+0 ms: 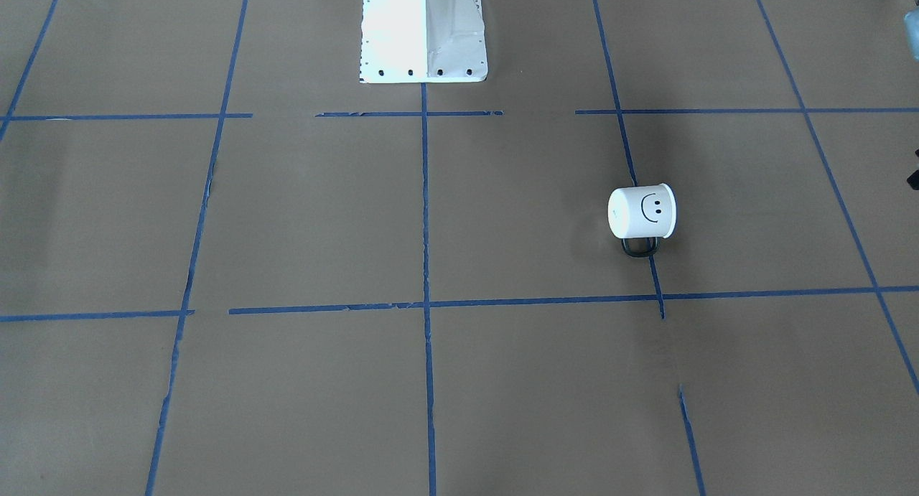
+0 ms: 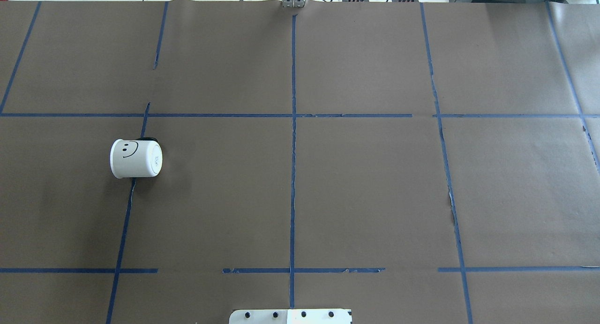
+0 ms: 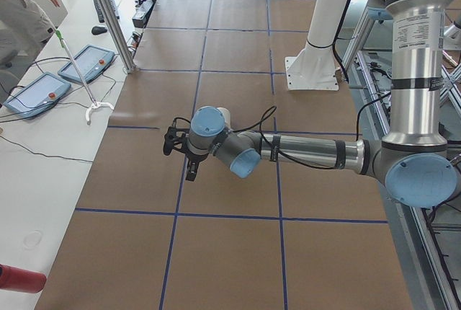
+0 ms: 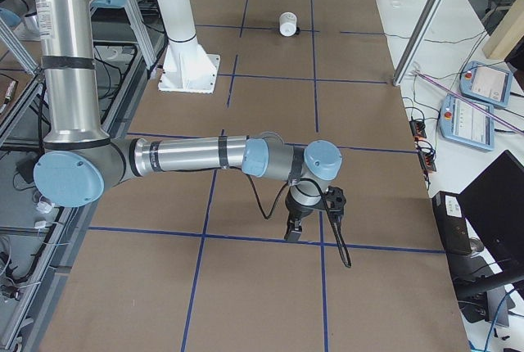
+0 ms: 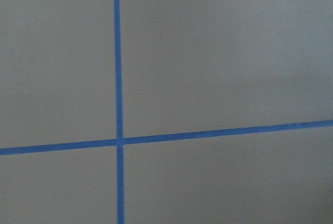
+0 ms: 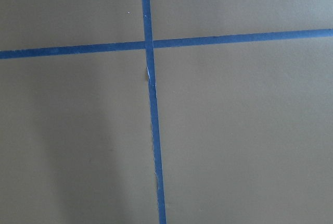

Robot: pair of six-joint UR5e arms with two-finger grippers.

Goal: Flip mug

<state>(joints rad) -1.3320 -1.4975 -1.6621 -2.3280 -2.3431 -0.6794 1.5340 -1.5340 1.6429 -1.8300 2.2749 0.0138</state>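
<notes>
The white mug (image 1: pixel 641 212) with a black smiley face lies on its side on the brown table paper, on a blue tape line on the robot's left side. Its black handle (image 1: pixel 638 247) points away from the robot. It also shows in the overhead view (image 2: pixel 136 158) and, small and far, in the exterior right view (image 4: pixel 287 23). My left gripper (image 3: pixel 191 171) shows in the exterior left view and, barely, at the front view's right edge, pointing down over the table. My right gripper (image 4: pixel 292 233) shows only in the exterior right view, far from the mug. Both are open.
The white robot pedestal (image 1: pixel 423 33) stands at the table's robot-side edge. Blue tape lines divide the paper into squares. Control pendants (image 3: pixel 36 94) and cables lie on the white side bench, where a person (image 3: pixel 21 7) stands. Both wrist views show only paper and tape.
</notes>
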